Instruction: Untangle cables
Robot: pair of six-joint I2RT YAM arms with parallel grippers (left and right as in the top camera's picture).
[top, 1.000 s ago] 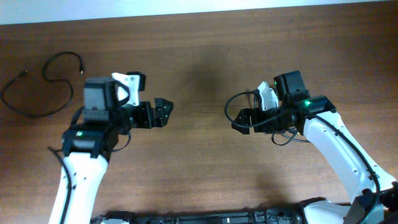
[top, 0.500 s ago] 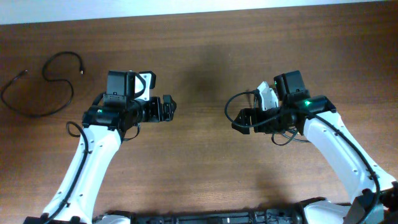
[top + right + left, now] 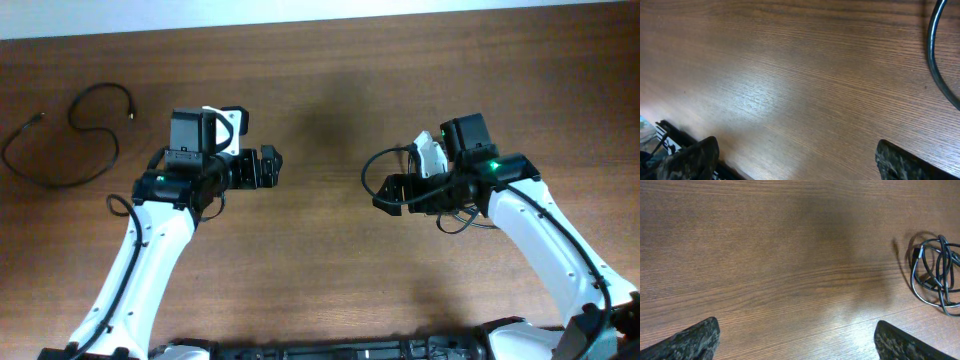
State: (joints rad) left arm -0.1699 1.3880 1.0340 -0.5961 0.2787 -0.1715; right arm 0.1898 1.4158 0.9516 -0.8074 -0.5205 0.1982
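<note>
On the table [image 3: 320, 270], far left, one loose cable [image 3: 60, 186] lies well apart from both arms. Coiled cable bundle [image 3: 941, 272] sits just beside right gripper [image 3: 388, 195]. Left gripper [image 3: 268, 167] and right gripper both spread wide, gripping nothing.

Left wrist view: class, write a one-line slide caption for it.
Open left gripper over the wooden table, facing a tangled bundle of black cables at frame right.
</note>
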